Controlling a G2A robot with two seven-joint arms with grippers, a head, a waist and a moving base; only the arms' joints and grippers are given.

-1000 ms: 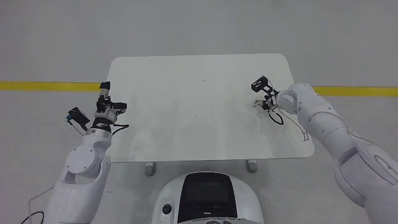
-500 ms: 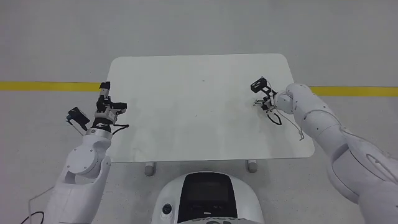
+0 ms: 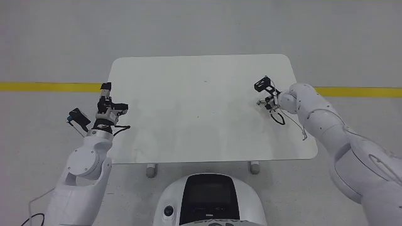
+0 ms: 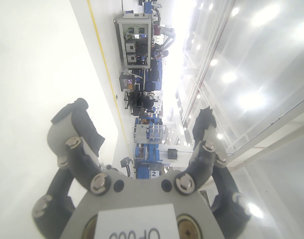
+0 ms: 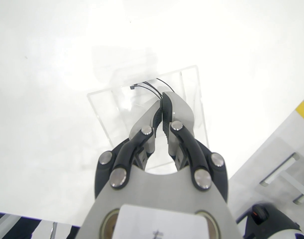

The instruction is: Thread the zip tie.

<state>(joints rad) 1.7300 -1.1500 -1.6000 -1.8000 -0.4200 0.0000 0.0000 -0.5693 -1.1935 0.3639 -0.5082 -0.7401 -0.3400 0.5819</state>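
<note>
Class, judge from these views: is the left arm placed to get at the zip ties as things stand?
Probably not. The zip ties are pinched in the right end effector over the clear tray; the left end effector sits open at the opposite table edge, pointing away.

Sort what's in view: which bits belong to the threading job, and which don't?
Job: black zip ties, held in the shut right pincer; clear tray beneath them.
Not in use: left pincer, open, at the white table edge; yellow floor line.
</note>
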